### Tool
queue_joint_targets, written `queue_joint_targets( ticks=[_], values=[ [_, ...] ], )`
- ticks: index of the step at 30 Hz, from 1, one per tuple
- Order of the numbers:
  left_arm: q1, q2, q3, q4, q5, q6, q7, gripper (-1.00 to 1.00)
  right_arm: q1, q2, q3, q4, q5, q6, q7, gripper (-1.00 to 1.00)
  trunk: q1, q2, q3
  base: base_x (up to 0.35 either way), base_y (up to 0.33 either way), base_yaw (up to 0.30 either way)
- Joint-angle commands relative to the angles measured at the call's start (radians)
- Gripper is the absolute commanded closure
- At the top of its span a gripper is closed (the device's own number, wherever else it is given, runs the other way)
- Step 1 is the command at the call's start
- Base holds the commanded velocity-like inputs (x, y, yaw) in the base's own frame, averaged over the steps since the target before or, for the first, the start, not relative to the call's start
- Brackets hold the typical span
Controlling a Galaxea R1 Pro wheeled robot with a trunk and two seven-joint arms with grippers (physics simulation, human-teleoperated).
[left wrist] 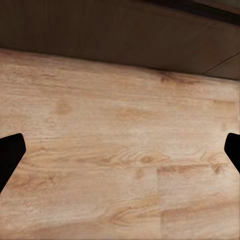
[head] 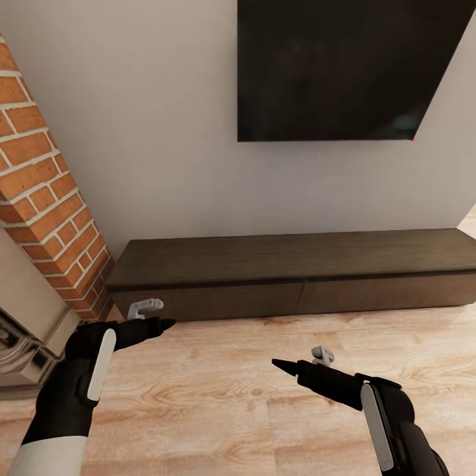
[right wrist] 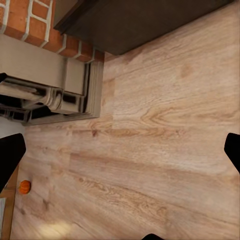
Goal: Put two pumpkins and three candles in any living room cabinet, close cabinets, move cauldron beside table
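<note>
At the far left a brick chimney breast (head: 46, 198) is rising above a pale fireplace surround (head: 30, 330), which is standing just beside the cabinet's left end. The left gripper (head: 153, 317) is hovering over the wooden floor (head: 231, 396) close to the left front of the cabinet (head: 291, 271), probably because the robot is lining up to pull that front open; in the left wrist view its fingertips (left wrist: 11, 155) are sitting at opposite edges, so it is spread wide and carrying nothing. The cabinet itself is lying long and low against the wall with both flat fronts closed, under a dark wall screen (head: 344, 66). To the right, the right gripper (head: 301, 360) is hanging empty above the floor, likewise spread apart. One pumpkin (right wrist: 24, 187) is resting on the floor in the right wrist view, well apart from the cabinet and beyond the fireplace. No candles are appearing, and no brand, label or writing is readable anywhere.
</note>
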Motion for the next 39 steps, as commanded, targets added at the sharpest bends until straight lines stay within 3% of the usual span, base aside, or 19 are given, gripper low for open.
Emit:
queue_joint_targets(
  ticks=[1,25,39],
  values=[
    [-0.001,0.000,0.001,-0.001,0.006,0.005,0.002,-1.00,-0.001,0.001,-0.003,0.000,-0.003,0.006,0.002,-1.00,0.000,0.000,-0.001,0.000,0.000,0.000],
    [-0.001,0.001,0.001,-0.004,0.007,0.005,0.000,-1.00,0.011,0.001,-0.005,0.004,-0.006,-0.021,0.002,-1.00,0.000,0.000,-0.001,-0.006,0.002,0.000],
    [-0.001,0.002,0.002,-0.017,0.013,0.005,-0.002,-1.00,0.012,0.001,-0.008,0.064,-0.005,-0.029,0.002,-1.00,0.000,0.000,-0.001,-0.065,0.135,0.000]
  ],
)
